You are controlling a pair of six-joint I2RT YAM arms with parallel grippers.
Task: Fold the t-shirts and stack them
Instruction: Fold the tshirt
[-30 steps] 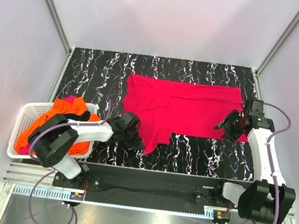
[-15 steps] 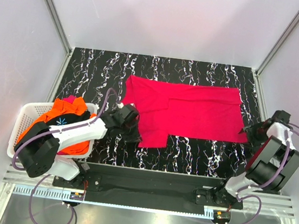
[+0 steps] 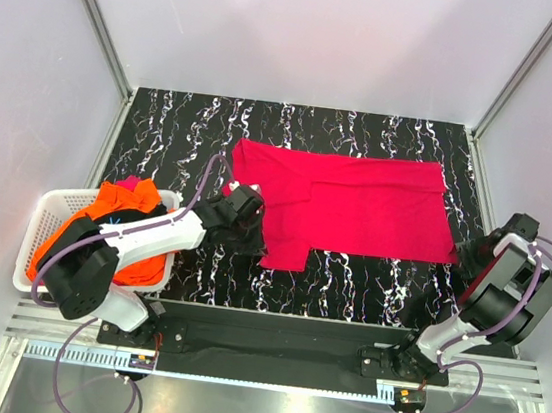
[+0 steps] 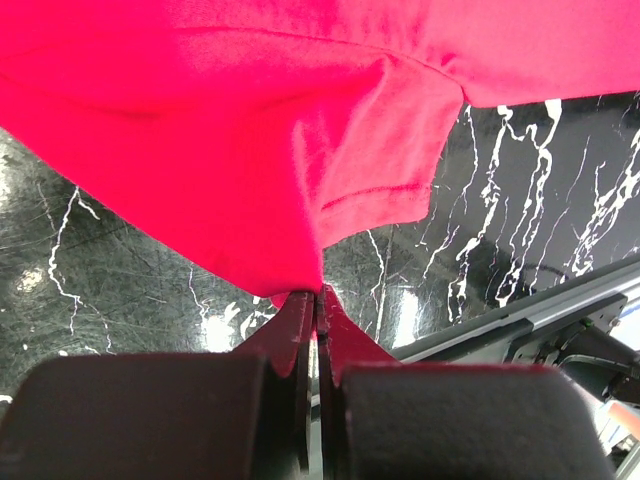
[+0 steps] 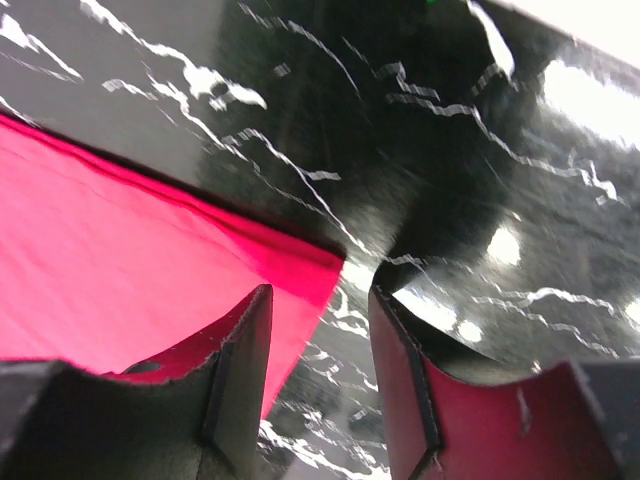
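Note:
A magenta-red t-shirt (image 3: 357,206) lies spread on the black marbled table (image 3: 184,135). My left gripper (image 3: 247,221) is shut on its near left edge; in the left wrist view the cloth (image 4: 250,150) rises from the closed gripper (image 4: 318,298). My right gripper (image 3: 472,253) is open and empty, just off the shirt's near right corner (image 5: 320,270), which lies flat in front of the gripper (image 5: 320,310). Orange, black and pink t-shirts (image 3: 119,212) are heaped in a white basket (image 3: 42,228) at the left.
Grey walls and metal posts enclose the table. The table's front rail (image 4: 500,335) shows close behind the left gripper. Bare marbled surface lies left of the shirt and along the near edge.
My right gripper has moved right and come down to the shirt's near right corner. My left gripper has drawn the near left edge up and in, shortening the flap.

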